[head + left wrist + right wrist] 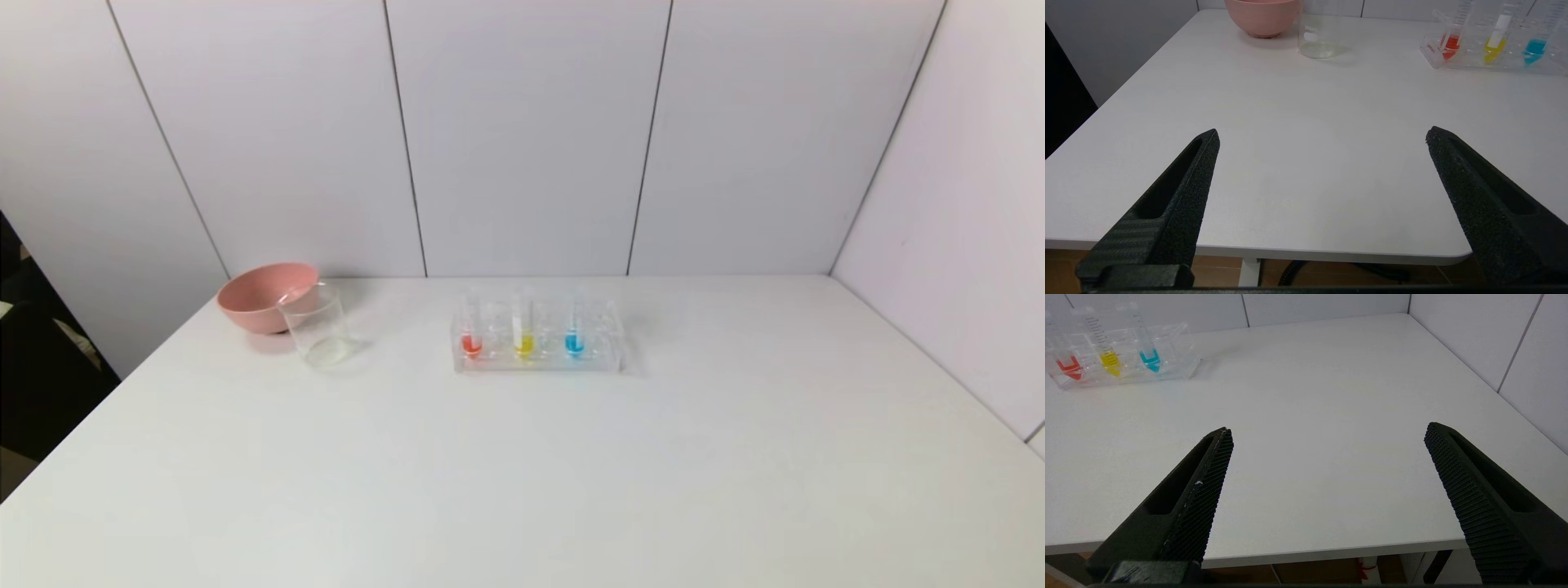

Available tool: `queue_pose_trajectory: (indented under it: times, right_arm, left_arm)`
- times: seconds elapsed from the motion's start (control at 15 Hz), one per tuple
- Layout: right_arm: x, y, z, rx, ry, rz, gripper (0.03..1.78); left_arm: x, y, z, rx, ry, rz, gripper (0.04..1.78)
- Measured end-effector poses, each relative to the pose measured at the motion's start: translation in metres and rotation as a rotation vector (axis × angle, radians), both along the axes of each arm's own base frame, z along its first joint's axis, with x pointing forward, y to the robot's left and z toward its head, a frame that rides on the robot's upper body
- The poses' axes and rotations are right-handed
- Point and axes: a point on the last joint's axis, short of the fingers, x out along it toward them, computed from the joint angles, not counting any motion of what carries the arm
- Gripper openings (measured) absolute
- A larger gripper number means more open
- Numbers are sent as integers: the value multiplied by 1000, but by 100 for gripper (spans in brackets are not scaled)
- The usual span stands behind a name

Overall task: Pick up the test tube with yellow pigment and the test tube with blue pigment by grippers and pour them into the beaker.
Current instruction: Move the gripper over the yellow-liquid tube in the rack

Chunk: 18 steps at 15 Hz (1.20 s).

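Note:
The yellow-tipped test tube [523,333] and the blue-tipped test tube [575,331] stand upright in a clear rack [600,359] at mid-table; they also show in the left wrist view [1495,41] [1534,48] and the right wrist view [1109,359] [1150,359]. The clear beaker [317,328] stands to the rack's left, in front of the pink bowl, and shows in the left wrist view [1318,34]. My left gripper [1322,134] and right gripper [1327,430] are open and empty, held near the table's front edge, out of the head view.
A red-tipped tube [471,336] stands at the rack's left end. A pink bowl [263,296] sits at the back left, touching or just behind the beaker. White walls close the back and right side. The white table [522,474] spreads bare in front.

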Motion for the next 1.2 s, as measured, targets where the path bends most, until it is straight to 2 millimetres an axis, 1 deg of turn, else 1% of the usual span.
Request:
queue_pose_trajectory:
  times: [1.2]
  right_arm:
    - [0, 0, 0, 0, 1, 1, 171]
  left_arm:
    - [0, 0, -1, 16, 7, 5, 176]
